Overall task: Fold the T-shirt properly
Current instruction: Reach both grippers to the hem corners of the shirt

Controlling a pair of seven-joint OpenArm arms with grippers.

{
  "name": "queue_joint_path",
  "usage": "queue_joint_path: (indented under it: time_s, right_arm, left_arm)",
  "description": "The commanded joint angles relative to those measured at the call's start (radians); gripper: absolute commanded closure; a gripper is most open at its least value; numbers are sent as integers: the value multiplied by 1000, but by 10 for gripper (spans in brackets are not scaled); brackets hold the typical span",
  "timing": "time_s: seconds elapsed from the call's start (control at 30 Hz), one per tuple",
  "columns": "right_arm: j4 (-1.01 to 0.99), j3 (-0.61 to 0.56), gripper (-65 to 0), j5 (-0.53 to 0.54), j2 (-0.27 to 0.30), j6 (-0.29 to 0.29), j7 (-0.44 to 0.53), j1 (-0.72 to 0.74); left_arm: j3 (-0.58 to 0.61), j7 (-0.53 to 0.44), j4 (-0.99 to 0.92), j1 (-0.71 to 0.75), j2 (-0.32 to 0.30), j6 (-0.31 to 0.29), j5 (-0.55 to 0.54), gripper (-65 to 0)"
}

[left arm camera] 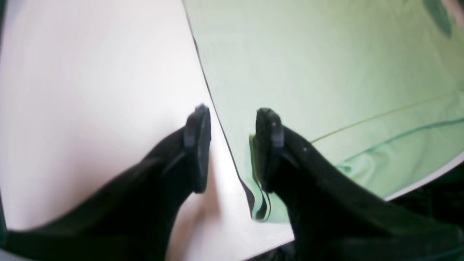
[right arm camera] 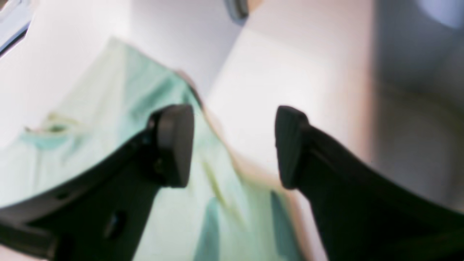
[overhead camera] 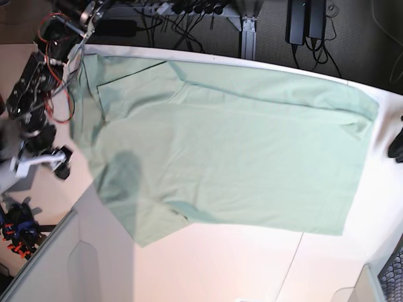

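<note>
- Base view: shirt (overhead camera: 227, 145) lies spread flat across the counter (overhead camera: 252, 264).
- Left gripper (left arm camera: 232, 145) hangs open over a hem corner, empty.
- Right gripper (right arm camera: 232, 145) gapes wide, empty.
- Soft, light, floppy cloth; pinching corners or hems looks best.

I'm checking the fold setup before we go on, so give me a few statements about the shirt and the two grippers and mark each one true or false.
1. The T-shirt lies spread out on the table. True.
2. The left gripper is clamped on a fold of cloth. False: its jaws stand apart over the shirt's corner, with nothing between them.
3. The right gripper is open. True: there is a clear gap between its fingers, and only shirt and table show through it.
4. The shirt is already folded in half. False: both sleeves and the whole body are laid out flat.
5. The shirt is dark blue. False: it is pale mint green.
</note>
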Motion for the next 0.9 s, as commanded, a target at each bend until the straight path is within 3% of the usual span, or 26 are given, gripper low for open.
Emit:
queue_joint_path:
  time_s: [0.0,0.13,0.27,0.77,0.87]
  right_arm:
    - [-53,-16,-352,-24,24,-7,51,63]
    - [-329,-96,-352,-115,24,-7,148,208]
    - [-483,-155,-352,-144,14,-7,201,262]
    - [-465,-199,-347,-220,-98,-6,239,259]
    - [-465,-199,-228,-222,-97,-6,241,258]
  left_arm:
    - [1,-19,14,-7,-22,-10,-10,-247]
    - [6,-19,14,-8,-23,-10,-11,-248]
    - [6,-19,14,-8,-22,-10,-16,-248]
    - [6,-67,14,-9,-22,-10,-6,-247]
    - [14,-80,8,-35,-22,-10,44,-248]
